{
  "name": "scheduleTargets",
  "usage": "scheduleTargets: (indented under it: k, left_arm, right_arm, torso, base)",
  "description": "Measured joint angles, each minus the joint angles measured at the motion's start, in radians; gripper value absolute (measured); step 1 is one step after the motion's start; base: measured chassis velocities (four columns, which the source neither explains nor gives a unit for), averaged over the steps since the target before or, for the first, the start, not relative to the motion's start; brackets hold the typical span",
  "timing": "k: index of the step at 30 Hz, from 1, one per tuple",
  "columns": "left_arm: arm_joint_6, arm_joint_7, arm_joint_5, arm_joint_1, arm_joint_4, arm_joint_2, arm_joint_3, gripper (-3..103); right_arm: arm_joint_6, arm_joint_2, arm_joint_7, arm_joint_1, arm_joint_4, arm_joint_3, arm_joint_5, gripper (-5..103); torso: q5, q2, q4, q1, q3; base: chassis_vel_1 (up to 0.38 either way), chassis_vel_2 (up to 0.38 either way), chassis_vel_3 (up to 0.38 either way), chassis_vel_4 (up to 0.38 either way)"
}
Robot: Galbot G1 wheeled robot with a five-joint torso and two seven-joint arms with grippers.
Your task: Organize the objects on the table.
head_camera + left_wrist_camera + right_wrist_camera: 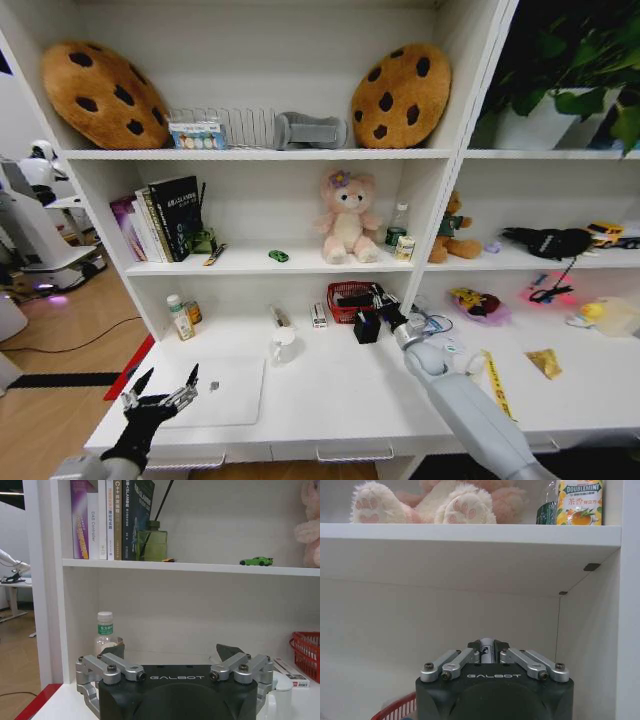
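Note:
A thin silver-white laptop [225, 390] lies closed on the white table [340, 400] near its front left. My left gripper [160, 395] [172, 652] hovers open at the laptop's left edge, holding nothing. My right gripper [378, 302] [487, 647] reaches over the red basket [350, 300] [395, 710] at the back of the table. Its fingers are shut around a small silver-grey thing that I cannot identify. A tiny green toy car [278, 256] [256, 561] sits on the shelf above, left of the pink plush bear [346, 218].
On the table stand a small bottle [178, 318] [104, 632], a white cup [284, 345] and a small box [318, 315]. A yellow tape [497, 385] and cables [430, 322] lie to the right. Books [165, 218] fill the shelf's left end. A shelf board hangs low over the basket.

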Motion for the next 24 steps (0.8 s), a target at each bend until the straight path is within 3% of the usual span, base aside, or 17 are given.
scheduleTargets:
  k: [14,20,23,24]
  left_arm:
    - [0.0,0.0,0.0,0.0,0.0,0.0,0.0,100]
    - [0.0,0.0,0.0,0.0,0.0,0.0,0.0,100]
    - [0.0,0.0,0.0,0.0,0.0,0.0,0.0,100]
    - [0.0,0.0,0.0,0.0,0.0,0.0,0.0,100]
  right_arm:
    - [0.155,0.085,0.035,0.075,-0.146,-0.053,-0.054,13]
    - [0.156,0.086,0.038,0.071,-0.146,-0.052,-0.055,10]
    - [0.155,0.086,0.038,0.07,-0.146,-0.051,-0.055,13]
    - [0.153,0.085,0.038,0.067,-0.144,-0.05,-0.054,24]
  torso:
    - [0.0002,0.0,0.0003,0.0,0.0]
    - [0.0001,0.0,0.0001,0.0,0.0]
    - [0.0001,0.0,0.0001,0.0,0.0]
    - [0.0001,0.0,0.0,0.0,0.0]
  base:
    - [0.0,0.0,0.0,0.0]
    - [0.0,0.0,0.0,0.0]
    - [0.0,0.0,0.0,0.0]
    - [0.0,0.0,0.0,0.0]
